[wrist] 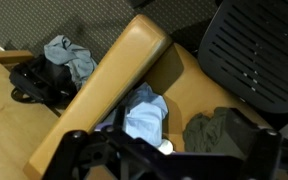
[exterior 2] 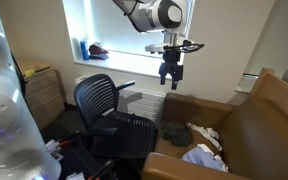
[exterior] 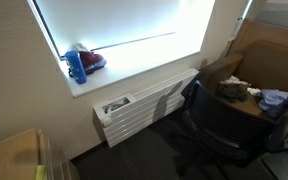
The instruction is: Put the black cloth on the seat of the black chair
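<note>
Gripper: in an exterior view we see the gripper [exterior 2: 170,78] hanging high in the air from the Panda arm [exterior 2: 144,14], fingers pointing down. In the wrist view [wrist: 167,152] its fingers are spread wide, with nothing between them.

Black cloth: in the wrist view we see a black bundle, which we take for the black cloth [wrist: 36,82]. It lies on a tan surface, on the other side of the sofa arm [wrist: 114,80] from the sofa seat. A grey-blue cloth [wrist: 69,55] touches its upper edge. It is well apart from the gripper.

Black chair: the black chair [exterior 2: 109,110] stands on the dark floor between the window wall and the brown sofa [exterior 2: 264,110]. We see its seat [exterior 2: 134,128] bare in that view. Its mesh fills the upper right corner of the wrist view [wrist: 254,50].

Sofa seat: a light blue cloth [wrist: 144,112] lies against the inner edge of the sofa arm, and a dark green cloth [wrist: 214,130] lies just beside it. We find both again in an exterior view, the blue one [exterior: 274,98] and the green one [exterior: 232,88].

Window side: a blue bottle [exterior: 77,65] stands at the end of the sill, touching a red object [exterior: 92,60]. A white radiator [exterior: 144,108] hangs below the sill.
</note>
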### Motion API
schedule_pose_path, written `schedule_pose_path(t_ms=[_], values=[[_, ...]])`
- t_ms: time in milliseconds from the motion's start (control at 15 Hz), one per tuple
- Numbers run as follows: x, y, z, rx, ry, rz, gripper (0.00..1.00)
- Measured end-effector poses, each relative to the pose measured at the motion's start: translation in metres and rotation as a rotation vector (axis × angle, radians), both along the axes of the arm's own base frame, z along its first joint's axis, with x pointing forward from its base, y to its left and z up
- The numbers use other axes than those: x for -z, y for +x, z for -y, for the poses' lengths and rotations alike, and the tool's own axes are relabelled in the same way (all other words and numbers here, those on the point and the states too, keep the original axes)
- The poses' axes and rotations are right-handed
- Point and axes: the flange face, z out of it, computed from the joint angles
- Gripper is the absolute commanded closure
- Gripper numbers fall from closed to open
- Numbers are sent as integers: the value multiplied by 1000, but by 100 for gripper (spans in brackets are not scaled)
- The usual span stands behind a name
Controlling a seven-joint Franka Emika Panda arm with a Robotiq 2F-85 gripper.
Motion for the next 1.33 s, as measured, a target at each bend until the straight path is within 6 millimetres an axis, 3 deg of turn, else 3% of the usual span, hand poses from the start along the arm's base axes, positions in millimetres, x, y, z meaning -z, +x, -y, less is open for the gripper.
schedule_pose_path(t_ms=[267, 600, 733, 1000, 1200, 1333], values=[[67, 55, -4, 130, -85, 34, 0], [113, 107, -28, 192, -263, 222, 0], [120, 117, -42, 282, -235, 203, 0], [107, 126, -61, 311, -191, 192, 0], [120, 129, -49, 369, -218, 191, 0], [150, 136, -27, 402, -256, 168, 0]])
